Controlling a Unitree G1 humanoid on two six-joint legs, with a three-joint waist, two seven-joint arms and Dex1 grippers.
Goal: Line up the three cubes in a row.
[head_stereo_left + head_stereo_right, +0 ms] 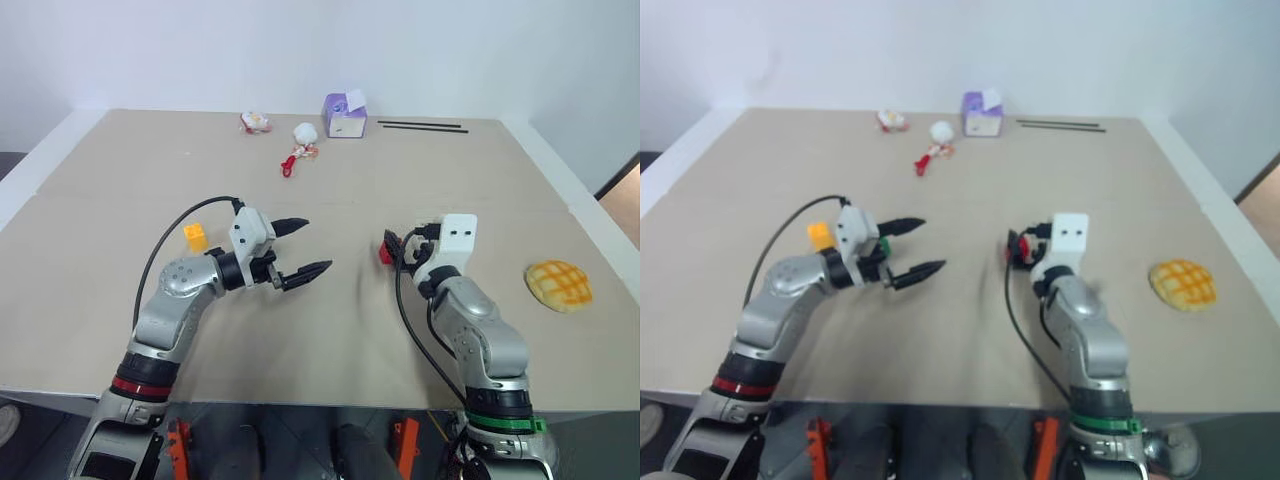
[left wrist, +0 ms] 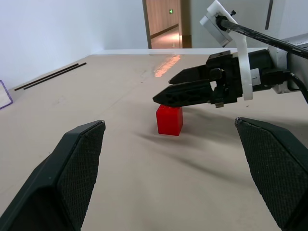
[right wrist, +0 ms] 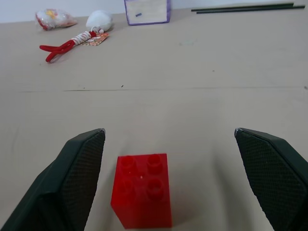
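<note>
1. Beige counter point(image 1: 330, 180) carries all the things. Both arms reach over its near half.
2. Left hand point(image 1: 303, 248): released, its two black fingers spread wide and pointing toward the robot's right, nothing between them. It hangs above the counter.
3. Right hand point(image 2: 166, 91): released. In the right wrist view its fingers stand far apart with the red cube point(image 3: 142, 196) between them, touched by neither. In the left wrist view the hand sits just over the cube's top.
4. Red cube: upright on the counter, four studs up, right of centre in the near half. In the head views it shows at the right hand's fingertips.
5. Yellow-orange cube point(image 1: 196, 237): on the counter on the left side, just behind the left arm's wrist, well apart from the red one.
6. Green cube point(image 1: 884, 245): only a sliver of green shows behind the left wrist in the right eye view; cannot tell how it lies.
7. Round yellow checkered bun point(image 1: 559, 285): near the counter's right edge.
8. Far side: purple-and-white box point(image 1: 344, 116), white ball with a red strap point(image 1: 298, 153), a small wrapped item point(image 1: 255, 122), and two thin dark rods point(image 1: 422, 126).
</note>
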